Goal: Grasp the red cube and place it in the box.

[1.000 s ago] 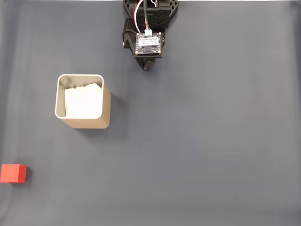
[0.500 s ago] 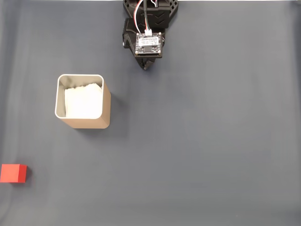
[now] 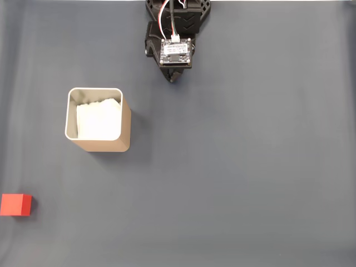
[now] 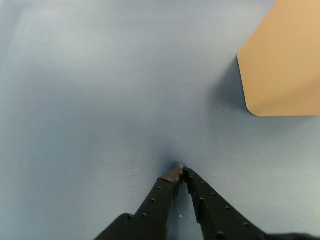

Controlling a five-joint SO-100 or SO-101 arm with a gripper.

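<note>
No visible change across the last second. Gripper parked at the top edge of the fixed view exactly as before, red cube unmoved at lower left, box unmoved, wrist view matching: fingertips together, just above the mat.

A dark grey table carries the box and the red cube.

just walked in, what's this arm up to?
Nothing is being handled yet. In the fixed view the arm sits at the top edge, its pincer shut and empty over the bare grey mat. The red cube lies alone at the lower left edge, apart from the tan box, which holds only its white lining. The cube is not yet grasped.
</note>
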